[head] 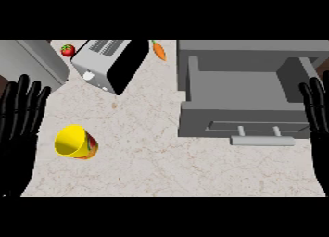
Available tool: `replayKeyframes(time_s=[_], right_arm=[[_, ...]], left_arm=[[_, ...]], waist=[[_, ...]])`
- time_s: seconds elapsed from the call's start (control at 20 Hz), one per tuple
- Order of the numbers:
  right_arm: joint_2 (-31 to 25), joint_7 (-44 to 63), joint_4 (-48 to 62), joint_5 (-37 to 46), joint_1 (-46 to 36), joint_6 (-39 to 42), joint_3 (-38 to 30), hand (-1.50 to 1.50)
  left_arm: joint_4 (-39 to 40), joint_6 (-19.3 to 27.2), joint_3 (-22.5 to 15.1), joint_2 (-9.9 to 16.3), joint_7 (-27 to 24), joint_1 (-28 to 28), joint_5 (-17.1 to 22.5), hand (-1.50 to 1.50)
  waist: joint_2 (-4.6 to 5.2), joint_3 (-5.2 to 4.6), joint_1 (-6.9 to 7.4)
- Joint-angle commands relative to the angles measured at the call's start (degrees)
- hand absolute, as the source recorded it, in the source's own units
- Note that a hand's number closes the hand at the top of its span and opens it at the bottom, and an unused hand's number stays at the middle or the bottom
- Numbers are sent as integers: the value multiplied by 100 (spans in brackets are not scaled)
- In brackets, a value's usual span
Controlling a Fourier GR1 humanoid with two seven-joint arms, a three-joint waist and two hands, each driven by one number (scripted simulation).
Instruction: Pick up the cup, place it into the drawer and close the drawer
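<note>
- Currently the yellow cup [76, 142] is standing upright on the counter [160, 162], mouth facing up, at the left-centre, well apart from the drawer [242, 99].
- Drawer is sitting pulled open at the right, grey, its inside showing nothing, bar handle [262, 140] sticking out toward the robot.
- Left hand [13, 125] is resting at the left edge, fingers straight and up, holding nothing, near the cup but not touching.
- Right hand [323, 120] is resting at the right edge beside the drawer front, fingers straight, holding nothing.
- Toaster [110, 62], strawberry [67, 50] and carrot [158, 50] are sitting along the far edge.
</note>
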Motion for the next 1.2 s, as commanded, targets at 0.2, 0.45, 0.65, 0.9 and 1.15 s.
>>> replayKeyframes(time_s=[0.2, 0.45, 0.65, 0.9, 1.15], right_arm=[[-38, 94, -110, -217, 127, 292, 17, -150], [66, 848, -270, -849, -32, 425, 169, -150], [210, 359, -178, -618, 457, 538, 346, -150], [379, 676, -63, -329, -15, 206, 436, -150], [302, 873, -31, -511, -309, 283, 286, -150]], left_arm=[[181, 351, 713, 24, -107, -230, -151, -150], [652, 628, 758, -468, 31, -289, 437, -150], [770, 631, 796, -422, -55, -355, 626, -150], [614, 595, 669, -466, -89, -107, 621, -150], [751, 890, 594, -407, 330, -543, 372, -150]], waist=[[138, 3, -80], [139, 2, -91], [136, 3, -89], [135, 3, -69], [135, 3, -75]])
